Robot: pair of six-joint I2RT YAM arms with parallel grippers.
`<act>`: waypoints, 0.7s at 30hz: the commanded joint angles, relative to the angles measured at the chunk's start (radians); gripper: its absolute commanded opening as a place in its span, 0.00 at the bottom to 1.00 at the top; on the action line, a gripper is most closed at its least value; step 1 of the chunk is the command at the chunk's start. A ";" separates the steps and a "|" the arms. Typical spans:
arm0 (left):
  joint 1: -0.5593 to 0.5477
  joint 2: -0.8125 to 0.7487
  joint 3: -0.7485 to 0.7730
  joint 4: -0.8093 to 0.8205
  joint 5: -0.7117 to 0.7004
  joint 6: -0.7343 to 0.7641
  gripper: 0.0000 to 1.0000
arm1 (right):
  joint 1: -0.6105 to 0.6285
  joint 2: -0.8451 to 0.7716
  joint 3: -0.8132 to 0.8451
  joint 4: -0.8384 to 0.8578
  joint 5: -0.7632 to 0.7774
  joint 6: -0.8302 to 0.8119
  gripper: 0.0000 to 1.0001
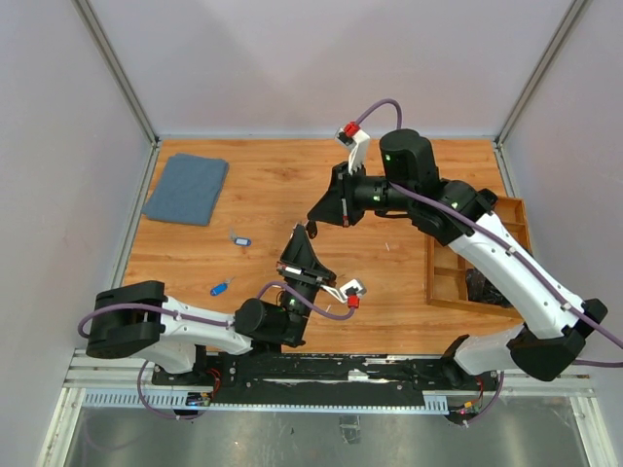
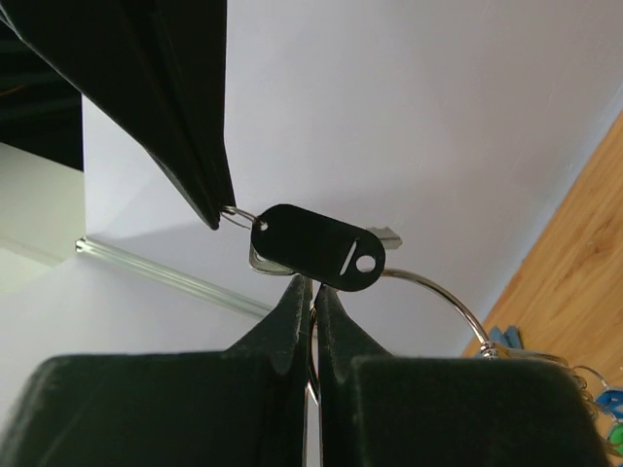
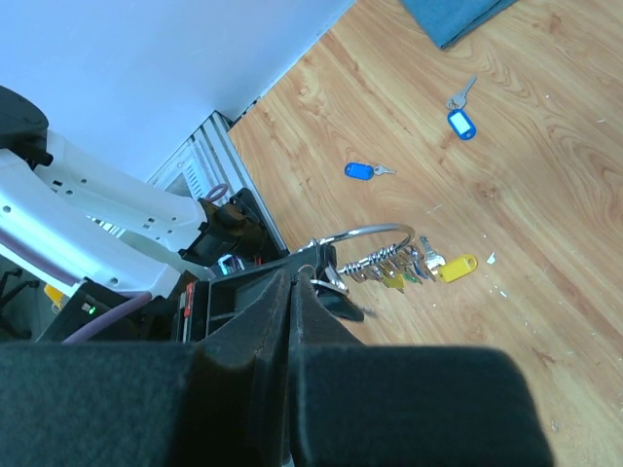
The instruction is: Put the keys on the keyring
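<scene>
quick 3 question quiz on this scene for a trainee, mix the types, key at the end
1. True or false: the left pincer is shut on the keyring.
2. How many blue-tagged keys lie loose on the table? A one, B two, C four.
3. Fill in: the right pincer holds a ___ tag by its small ring.
Key: 1 true; 2 B; 3 black.
</scene>
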 commanded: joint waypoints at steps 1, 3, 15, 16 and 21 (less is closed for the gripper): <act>-0.009 0.021 0.041 0.178 0.011 0.022 0.00 | 0.024 0.031 0.078 -0.062 -0.001 0.031 0.01; -0.009 0.026 0.040 0.176 0.012 0.019 0.01 | 0.026 0.042 0.089 -0.079 0.008 0.035 0.00; -0.009 0.036 0.046 0.176 0.007 0.042 0.00 | 0.025 0.076 0.133 -0.220 0.093 0.039 0.01; -0.009 0.038 0.046 0.177 0.007 0.043 0.00 | 0.026 0.079 0.134 -0.223 0.095 0.039 0.01; -0.009 0.042 0.047 0.177 0.004 0.043 0.01 | 0.026 0.081 0.120 -0.196 0.096 0.050 0.01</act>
